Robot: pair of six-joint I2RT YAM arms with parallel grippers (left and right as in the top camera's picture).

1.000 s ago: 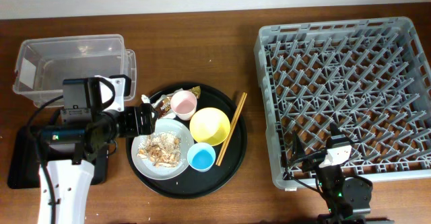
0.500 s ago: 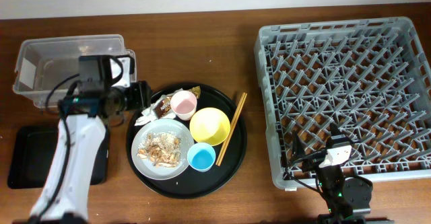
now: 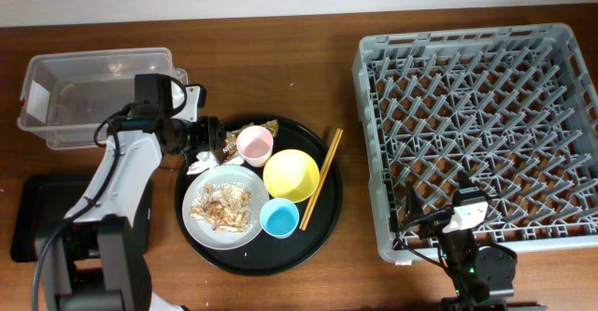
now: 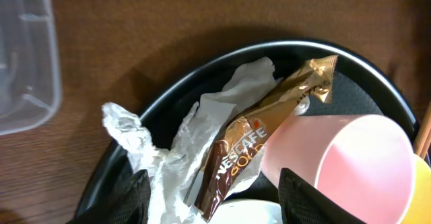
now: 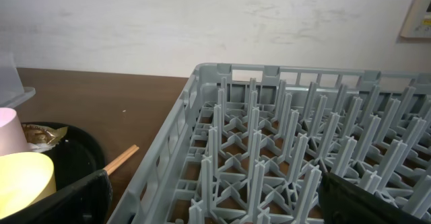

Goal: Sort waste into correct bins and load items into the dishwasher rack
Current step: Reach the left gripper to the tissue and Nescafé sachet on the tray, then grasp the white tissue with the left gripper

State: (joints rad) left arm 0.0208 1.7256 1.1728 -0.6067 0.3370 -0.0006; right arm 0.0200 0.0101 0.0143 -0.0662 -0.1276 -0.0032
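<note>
Left gripper [image 4: 214, 180] has come down over the round tray's [image 4: 222, 57] upper-left rim since a second ago. Its fingers are spread, straddling the wrapper [image 4: 259, 136] and napkin [image 4: 168, 140]; nothing is pinched.

The wrapper lies across the napkin, its top end against the pink cup [image 4: 343, 163]. The box [image 3: 89, 96] is just beside them. Plate [image 3: 222, 206], bowl [image 3: 291, 175], blue cup [image 3: 278, 218] and chopsticks [image 3: 320, 180] sit unmoved on the round tray.

Right gripper [image 5: 215, 207] is unchanged, spread wide at the rack's [image 3: 476, 124] near edge.

From overhead the napkin is mostly hidden under the gripper, and the arm covers part of the flat tray.
</note>
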